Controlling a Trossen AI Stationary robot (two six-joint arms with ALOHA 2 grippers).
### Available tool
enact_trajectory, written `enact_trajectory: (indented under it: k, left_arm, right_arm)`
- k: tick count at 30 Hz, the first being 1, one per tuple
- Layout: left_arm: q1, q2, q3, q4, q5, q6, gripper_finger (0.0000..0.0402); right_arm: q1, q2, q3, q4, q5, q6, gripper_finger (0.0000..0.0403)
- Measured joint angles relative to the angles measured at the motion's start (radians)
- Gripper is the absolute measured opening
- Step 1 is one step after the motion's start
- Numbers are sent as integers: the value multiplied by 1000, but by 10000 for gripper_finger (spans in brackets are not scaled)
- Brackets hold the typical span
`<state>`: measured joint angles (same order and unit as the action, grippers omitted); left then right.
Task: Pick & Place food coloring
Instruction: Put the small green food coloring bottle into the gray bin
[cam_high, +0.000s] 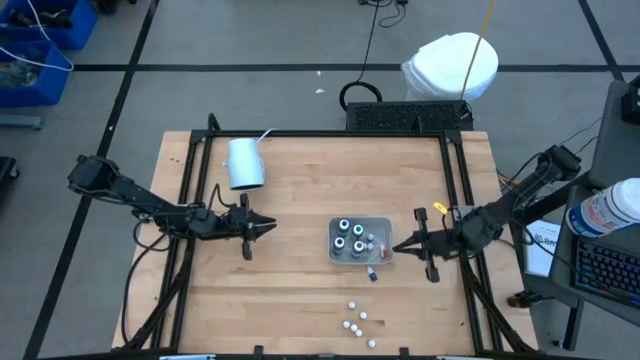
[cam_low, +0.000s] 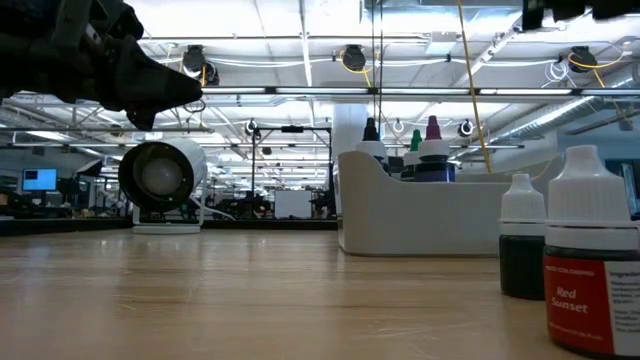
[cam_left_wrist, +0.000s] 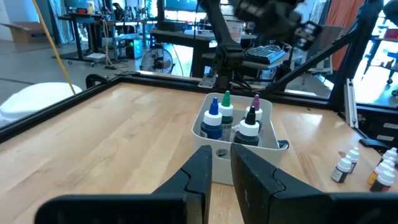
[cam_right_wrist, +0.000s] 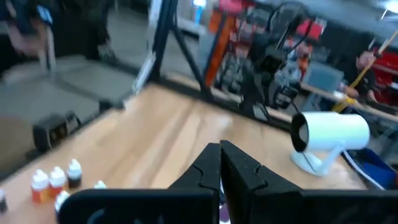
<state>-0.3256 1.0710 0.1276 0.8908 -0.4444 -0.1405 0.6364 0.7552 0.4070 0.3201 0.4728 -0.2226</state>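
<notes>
The food coloring is in two groups. Several bottles (cam_high: 352, 236) stand upright in the translucent grey tray (cam_high: 383, 224) at the table's middle and also show in the left wrist view (cam_left_wrist: 231, 121). Several small white-capped bottles (cam_high: 360, 320) stand loose near the front edge, and one (cam_high: 372, 272) lies beside the tray. My left gripper (cam_high: 270, 228) hovers left of the tray and points at it. Its fingers (cam_left_wrist: 205, 171) stand a narrow gap apart and are empty. My right gripper (cam_high: 398, 246) is shut and empty just right of the tray.
A white lamp stands at the far left, its open end facing the near edge (cam_low: 160, 175). A black frame (cam_high: 455, 180) runs along the table's sides. There is bare wood between the lamp, the tray and the loose bottles.
</notes>
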Motion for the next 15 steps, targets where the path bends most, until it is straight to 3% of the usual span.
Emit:
enact_trajectory:
  k: [4,8,12,15]
  left_arm:
    - [0,0,0,1,0,-2,67]
    - [0,0,0,2,0,-5,67]
    - [0,0,0,3,0,-21,67]
    - [0,0,0,-1,1,-50,67]
  right_arm:
    - [71,216,278,-280,90,1,0]
    - [125,452,553,-510,102,67,0]
    - [163,643,789,-746,97,235,0]
    - [193,781,949,-880,27,407,0]
